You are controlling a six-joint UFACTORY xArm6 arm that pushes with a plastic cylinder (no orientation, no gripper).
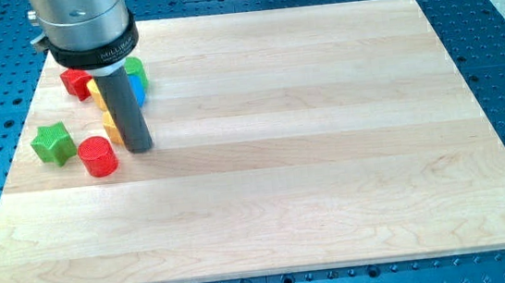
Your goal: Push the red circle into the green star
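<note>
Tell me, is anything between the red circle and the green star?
No. In the camera view, only bare board separates the red circle from the green star. My tip stands on the circle's right.

My tip (139, 149) just right of red circle (98, 156) — green star (52, 143) left

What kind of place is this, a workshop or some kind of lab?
Most likely a robotics lab bench: a wooden board lies on a blue perforated metal table, and a robot's rod, my tip, stands among small coloured blocks such as the red circle.
</note>
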